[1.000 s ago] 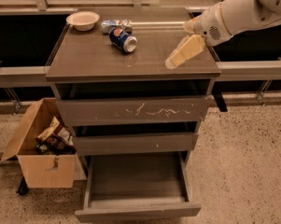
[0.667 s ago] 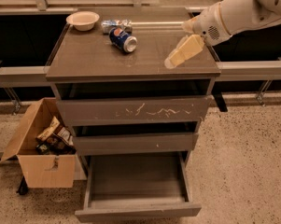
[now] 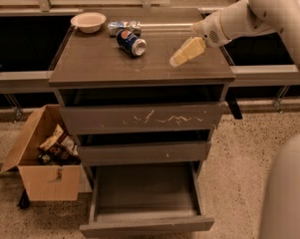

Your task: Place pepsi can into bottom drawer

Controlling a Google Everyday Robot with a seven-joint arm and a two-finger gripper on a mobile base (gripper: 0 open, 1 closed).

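Note:
The pepsi can (image 3: 131,42), dark blue with a red-white-blue logo, lies on its side on the cabinet top (image 3: 99,63), left of centre toward the back. My gripper (image 3: 187,53), pale yellow, hangs low over the right part of the cabinet top, about a hand's width right of the can and holding nothing that I can see. The white arm reaches in from the upper right. The bottom drawer (image 3: 144,225) is pulled out and its inside looks bare.
A cream bowl (image 3: 88,21) and a silvery drink can (image 3: 123,27) sit at the back of the cabinet top. The scratched top drawer (image 3: 139,118) and middle drawer (image 3: 144,152) stand slightly ajar. A cardboard box (image 3: 40,173) with packets stands on the floor left. A white robot part (image 3: 285,193) fills the lower right.
My gripper and arm have shifted slightly left toward the can. A white robot part has come into view at the lower right. The can and drawers have not moved.

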